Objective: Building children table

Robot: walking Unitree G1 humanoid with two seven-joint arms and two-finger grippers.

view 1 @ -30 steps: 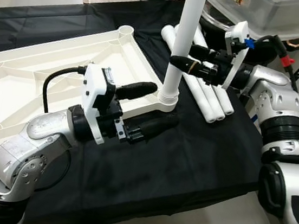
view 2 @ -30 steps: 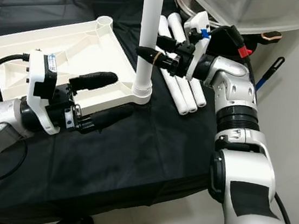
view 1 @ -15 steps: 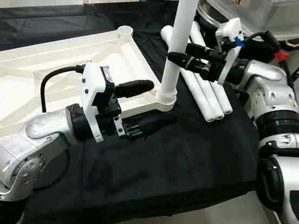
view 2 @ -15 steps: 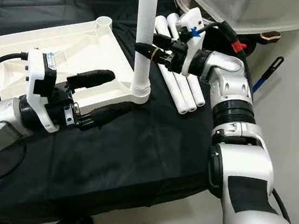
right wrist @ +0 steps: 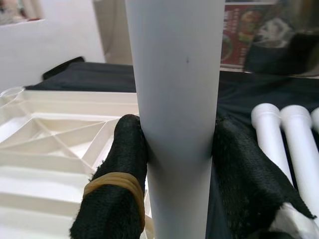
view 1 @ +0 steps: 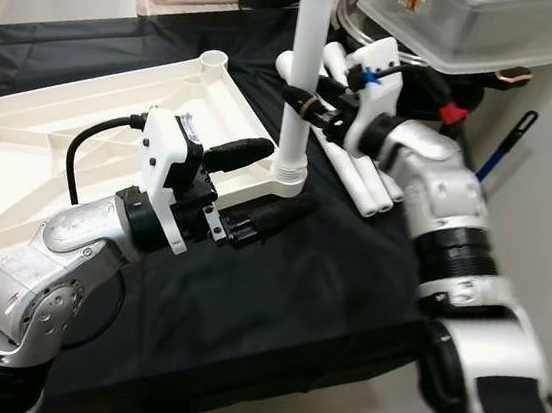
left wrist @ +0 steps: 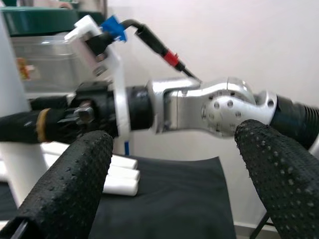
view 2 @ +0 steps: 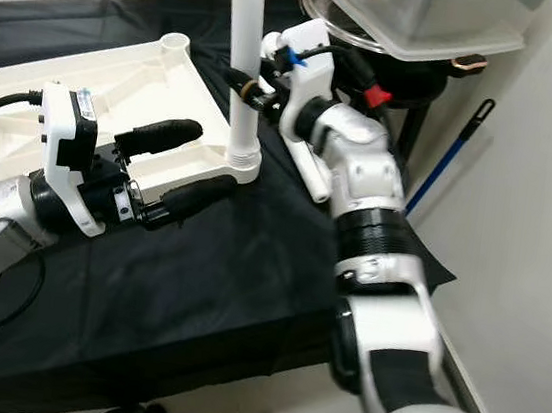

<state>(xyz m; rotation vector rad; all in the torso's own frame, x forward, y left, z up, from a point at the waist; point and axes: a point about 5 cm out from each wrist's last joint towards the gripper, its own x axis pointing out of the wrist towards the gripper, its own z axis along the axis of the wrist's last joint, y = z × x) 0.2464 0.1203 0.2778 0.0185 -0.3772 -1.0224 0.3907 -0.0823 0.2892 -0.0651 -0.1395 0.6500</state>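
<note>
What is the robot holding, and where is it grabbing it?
The right gripper pinches the upright white table leg partway up its shaft. The left gripper is open, holding nothing.

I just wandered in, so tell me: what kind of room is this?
Probably a home storage or utility corner: a clear plastic storage bin sits on a stand, a blue-handled mop or broom leans on the white wall, and the floor is tiled.

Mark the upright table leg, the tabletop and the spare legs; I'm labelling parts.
upright table leg (view 1: 299,99), left eye view, mid shaft.
tabletop (view 1: 54,124), left eye view, ribbed underside.
spare legs (view 1: 365,182), left eye view, lower ends.
</note>
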